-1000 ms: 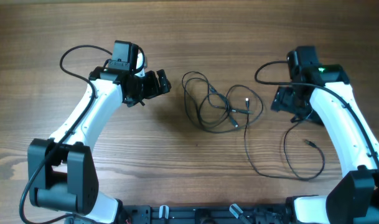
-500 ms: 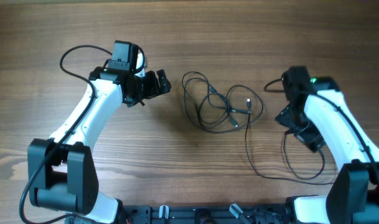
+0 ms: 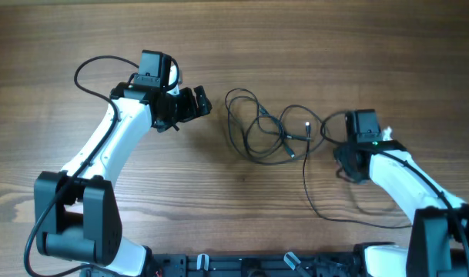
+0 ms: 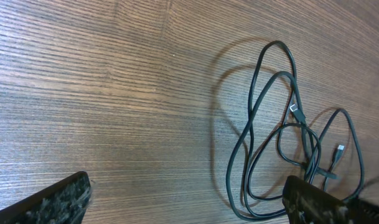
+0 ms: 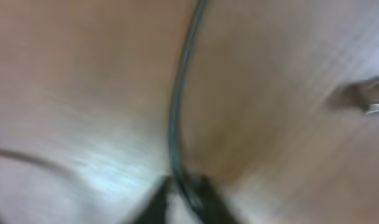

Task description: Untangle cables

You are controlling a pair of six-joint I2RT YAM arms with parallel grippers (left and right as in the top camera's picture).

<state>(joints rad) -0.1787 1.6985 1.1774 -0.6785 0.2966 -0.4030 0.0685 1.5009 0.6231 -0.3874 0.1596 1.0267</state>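
Cables (image 3: 284, 136) sprawl on wood-grain table (image 3: 219, 38); left hand (image 3: 202, 102) gapes, right hand (image 5: 184, 196) pinches a strand.

Two white-and-black jointed robot arms: one at frame left (image 3: 103, 154), one at lower right (image 3: 403, 175). One brown wooden table (image 3: 219, 46). Thin black flexible cables (image 3: 269, 131) in one tangle at centre, strand count unclear.

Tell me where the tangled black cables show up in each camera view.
Overhead: cables at centre, with a loose length trailing toward the lower right.
Left wrist: cables in the right half.
Right wrist: one blurred strand, running from top centre down to the right gripper, and a fainter one at the left edge.
Shared landmark: the wooden table.
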